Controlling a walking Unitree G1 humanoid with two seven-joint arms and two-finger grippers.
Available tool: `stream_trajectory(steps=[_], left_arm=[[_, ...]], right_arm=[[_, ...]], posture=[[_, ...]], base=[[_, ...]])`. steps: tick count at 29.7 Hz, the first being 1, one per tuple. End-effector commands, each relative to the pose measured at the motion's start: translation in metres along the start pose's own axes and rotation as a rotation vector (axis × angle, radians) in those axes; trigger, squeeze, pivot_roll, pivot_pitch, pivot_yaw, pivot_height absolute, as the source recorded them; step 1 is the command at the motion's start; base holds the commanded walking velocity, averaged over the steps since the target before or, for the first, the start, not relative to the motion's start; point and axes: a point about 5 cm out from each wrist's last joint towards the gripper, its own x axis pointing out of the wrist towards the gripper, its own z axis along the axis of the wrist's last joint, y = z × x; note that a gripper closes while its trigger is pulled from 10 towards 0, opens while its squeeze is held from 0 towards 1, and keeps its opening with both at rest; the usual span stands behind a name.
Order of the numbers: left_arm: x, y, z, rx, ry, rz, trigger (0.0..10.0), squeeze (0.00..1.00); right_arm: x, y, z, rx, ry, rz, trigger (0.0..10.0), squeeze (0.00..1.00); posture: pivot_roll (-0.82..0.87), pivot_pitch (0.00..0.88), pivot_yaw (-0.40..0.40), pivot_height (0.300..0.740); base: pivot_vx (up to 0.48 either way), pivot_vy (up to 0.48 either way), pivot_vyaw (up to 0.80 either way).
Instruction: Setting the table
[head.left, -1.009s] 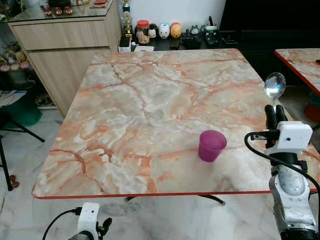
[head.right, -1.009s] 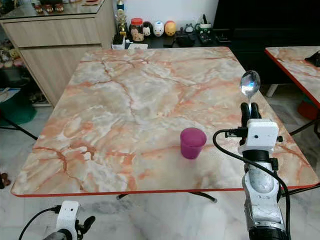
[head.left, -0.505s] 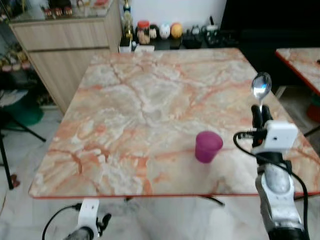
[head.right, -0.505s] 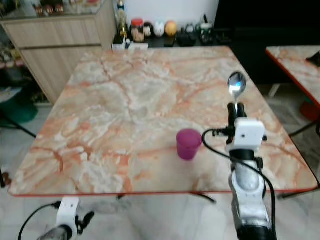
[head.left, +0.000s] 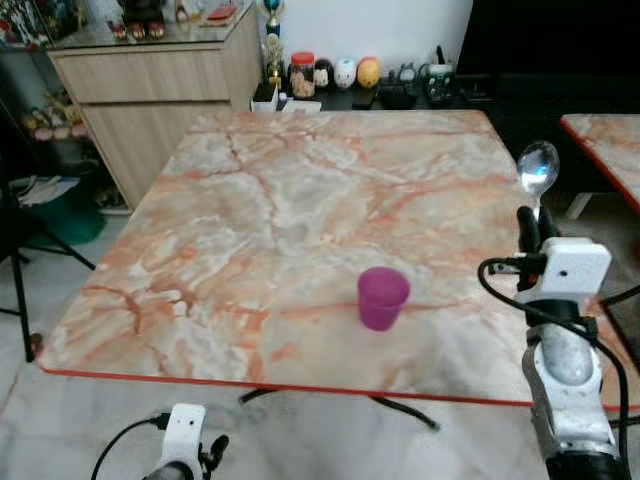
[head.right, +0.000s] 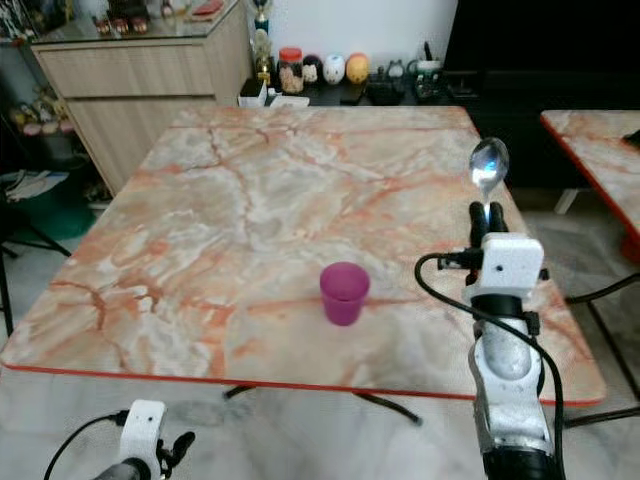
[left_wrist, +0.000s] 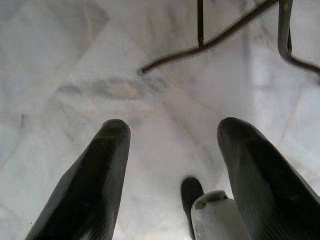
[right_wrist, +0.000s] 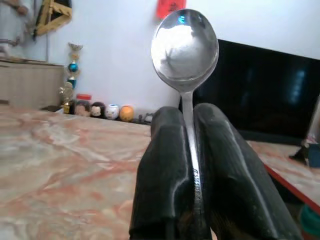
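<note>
Right wrist view shows the right gripper (right_wrist: 192, 165) clamped on the spoon (right_wrist: 185, 47) handle, bowl up, raised over the table (head.left: 280, 210) edge, right of the cup (head.left: 383, 297). To place it well, I would lower slowly, tip the spoon flat and release just beside the cup without knocking it. Left gripper (left_wrist: 172, 165) hangs idle over the floor, fingers apart.

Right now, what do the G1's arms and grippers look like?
Right arm: silver forearm, white boxy wrist camera block, black cable looping beside it. Right gripper: two long black ribbed fingers. Left gripper: the same black fingers, with a white wrist block and a black cable.
</note>
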Motion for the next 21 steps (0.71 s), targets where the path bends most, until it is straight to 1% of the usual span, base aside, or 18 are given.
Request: stream_trajectory(steps=[1, 5, 21], left_arm=[[-0.0007, -0.0006, -0.0027, -0.001, 0.009, 0.001, 10.0, 0.00], [-0.0005, -0.0011, -0.0025, -0.002, 0.008, 0.000, 10.0, 0.00], [0.0004, -0.0023, -0.0007, 0.005, 0.007, -0.006, 10.0, 0.00]], right_arm=[[0.0031, -0.0016, 0.0044, -0.003, -0.016, -0.002, 10.0, 0.00], [0.0044, -0.0042, 0.0053, -0.001, -0.019, -0.010, 10.0, 0.00], [0.0063, -0.0024, 0.0079, 0.004, -0.023, -0.016, 10.0, 0.00]], posture=[[0.02, 0.000, 0.018, 0.740], [0.01, 0.000, 0.018, 0.740], [0.00, 0.000, 0.028, 0.740]], base=[[0.000, -0.307, 0.00], [0.000, -0.307, 0.00], [0.000, -0.311, 0.00]])
